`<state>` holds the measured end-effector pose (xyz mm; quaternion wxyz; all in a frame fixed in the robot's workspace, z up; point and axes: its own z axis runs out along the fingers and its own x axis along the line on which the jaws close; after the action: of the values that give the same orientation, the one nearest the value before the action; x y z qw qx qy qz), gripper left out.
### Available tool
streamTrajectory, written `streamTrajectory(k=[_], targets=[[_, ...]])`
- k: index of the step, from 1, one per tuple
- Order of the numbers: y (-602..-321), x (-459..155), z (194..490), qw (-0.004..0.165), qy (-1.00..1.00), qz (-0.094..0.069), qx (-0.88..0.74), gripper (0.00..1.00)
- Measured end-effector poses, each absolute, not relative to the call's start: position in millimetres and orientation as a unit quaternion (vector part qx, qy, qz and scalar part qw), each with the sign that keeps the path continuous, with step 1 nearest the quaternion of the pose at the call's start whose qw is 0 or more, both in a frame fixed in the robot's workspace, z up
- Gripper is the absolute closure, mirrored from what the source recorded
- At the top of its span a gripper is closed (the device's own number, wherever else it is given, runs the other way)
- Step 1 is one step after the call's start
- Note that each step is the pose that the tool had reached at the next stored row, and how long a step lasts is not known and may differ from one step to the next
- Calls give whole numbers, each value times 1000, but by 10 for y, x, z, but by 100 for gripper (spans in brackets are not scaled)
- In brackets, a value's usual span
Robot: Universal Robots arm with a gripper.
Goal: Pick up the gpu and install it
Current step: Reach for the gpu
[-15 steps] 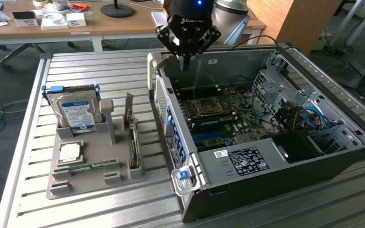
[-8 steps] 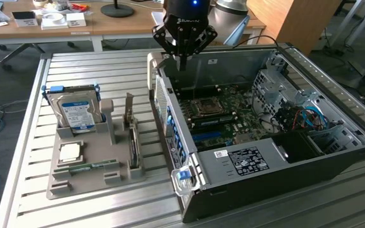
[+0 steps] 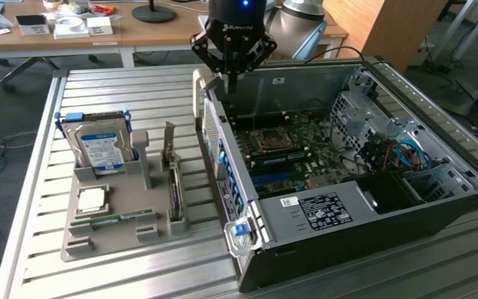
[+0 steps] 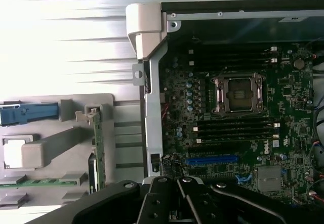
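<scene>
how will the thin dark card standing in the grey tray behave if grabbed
The thin dark circuit card stands on edge in the grey plastic tray, so a sideways push may tip it. Being so thin, it is probably light, and looks rigid.

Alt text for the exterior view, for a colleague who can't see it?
The end effector, shut and empty, hangs over the edge of the open computer case. The gpu stands on edge in the grey tray on the exterior view's left, beside a hard drive.
</scene>
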<state>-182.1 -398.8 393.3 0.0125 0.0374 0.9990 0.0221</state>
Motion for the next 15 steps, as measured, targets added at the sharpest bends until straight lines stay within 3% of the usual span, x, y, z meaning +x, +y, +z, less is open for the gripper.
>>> streamTrajectory(k=[15], targets=[[-3988, -1952, 3933, 12, 999, 22, 37, 89]])
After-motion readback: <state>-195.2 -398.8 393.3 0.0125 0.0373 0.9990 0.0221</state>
